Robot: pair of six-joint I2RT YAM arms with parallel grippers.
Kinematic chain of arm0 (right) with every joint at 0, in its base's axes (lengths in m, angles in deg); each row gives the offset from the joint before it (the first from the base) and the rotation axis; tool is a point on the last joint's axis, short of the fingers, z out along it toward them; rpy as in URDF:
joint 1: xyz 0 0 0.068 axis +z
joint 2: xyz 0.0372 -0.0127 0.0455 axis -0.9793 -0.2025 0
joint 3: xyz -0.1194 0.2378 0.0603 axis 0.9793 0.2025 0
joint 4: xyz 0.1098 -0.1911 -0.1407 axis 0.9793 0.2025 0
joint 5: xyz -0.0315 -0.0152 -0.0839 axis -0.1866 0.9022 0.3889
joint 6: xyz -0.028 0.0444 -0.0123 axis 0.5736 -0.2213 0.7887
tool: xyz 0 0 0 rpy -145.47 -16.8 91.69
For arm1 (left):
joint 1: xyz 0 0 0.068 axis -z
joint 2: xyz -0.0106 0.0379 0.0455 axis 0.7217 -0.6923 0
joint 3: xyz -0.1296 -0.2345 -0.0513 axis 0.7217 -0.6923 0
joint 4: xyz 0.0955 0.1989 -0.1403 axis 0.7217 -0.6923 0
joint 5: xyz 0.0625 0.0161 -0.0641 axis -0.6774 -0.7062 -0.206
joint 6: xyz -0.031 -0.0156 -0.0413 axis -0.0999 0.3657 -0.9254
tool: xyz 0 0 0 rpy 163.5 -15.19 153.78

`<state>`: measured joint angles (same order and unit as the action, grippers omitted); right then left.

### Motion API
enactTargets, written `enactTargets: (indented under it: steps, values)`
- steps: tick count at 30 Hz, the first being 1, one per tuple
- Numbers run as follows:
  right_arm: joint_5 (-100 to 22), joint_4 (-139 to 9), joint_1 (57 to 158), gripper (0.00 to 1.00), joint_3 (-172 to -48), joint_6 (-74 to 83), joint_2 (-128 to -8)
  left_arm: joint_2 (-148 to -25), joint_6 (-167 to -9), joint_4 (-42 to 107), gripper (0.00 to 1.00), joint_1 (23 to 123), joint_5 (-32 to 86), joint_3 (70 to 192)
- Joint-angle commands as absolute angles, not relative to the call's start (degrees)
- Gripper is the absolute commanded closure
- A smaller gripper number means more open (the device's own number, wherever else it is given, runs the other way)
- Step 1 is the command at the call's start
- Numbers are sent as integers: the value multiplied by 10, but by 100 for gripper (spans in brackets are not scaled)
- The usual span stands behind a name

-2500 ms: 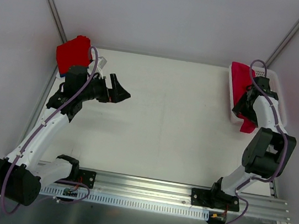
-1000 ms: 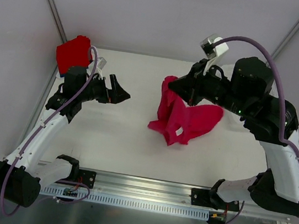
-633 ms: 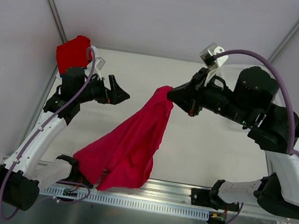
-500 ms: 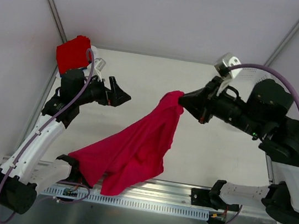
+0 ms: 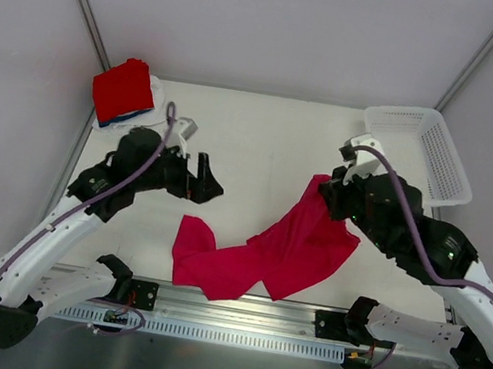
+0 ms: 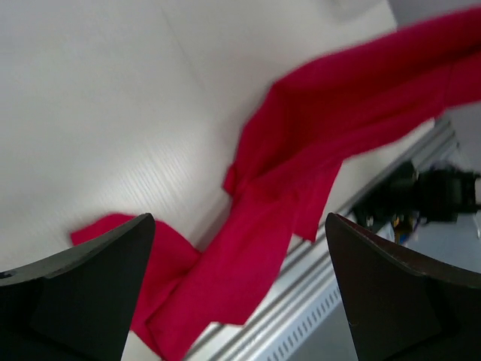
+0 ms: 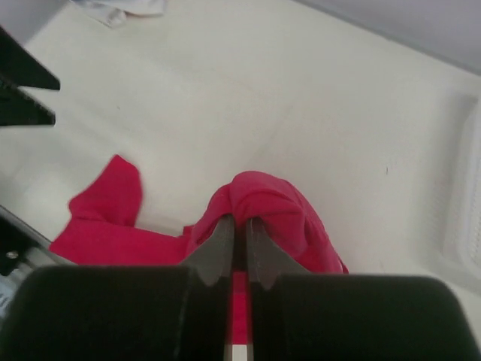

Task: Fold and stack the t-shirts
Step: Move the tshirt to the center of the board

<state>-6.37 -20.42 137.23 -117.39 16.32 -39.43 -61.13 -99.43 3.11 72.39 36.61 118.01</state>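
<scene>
Right wrist view: right gripper (image 7: 239,226) pinched tight on a bunched ridge of the crimson-pink shirt (image 7: 274,207). Top external view: the rest lies crumpled on the table (image 5: 272,133), reaching its near edge. Left gripper (image 5: 213,189) hovers just beyond one lobe, jaws wide apart, empty. Folded red shirt (image 5: 123,89) tops the far-left stack. Cloth looks light and limp, and sags from a single pinch. Judgement: grip two corners, shoulders or hem, to spread it.
</scene>
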Motion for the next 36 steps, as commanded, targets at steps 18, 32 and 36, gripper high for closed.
enactTargets:
  steps: [18, 32, 36]
  values:
    - [82, -235, 1354, 99, -1059, 112, -394, -850, -1172, -62, 5, 1300, 13, 1167]
    - [60, -216, 1349, 100, -1013, 60, -372, -1182, -1381, -208, 6, 1394, -209, 1320]
    - [59, -207, 1349, 99, -1008, 56, -367, -1189, -1432, -227, 8, 1394, -221, 1309]
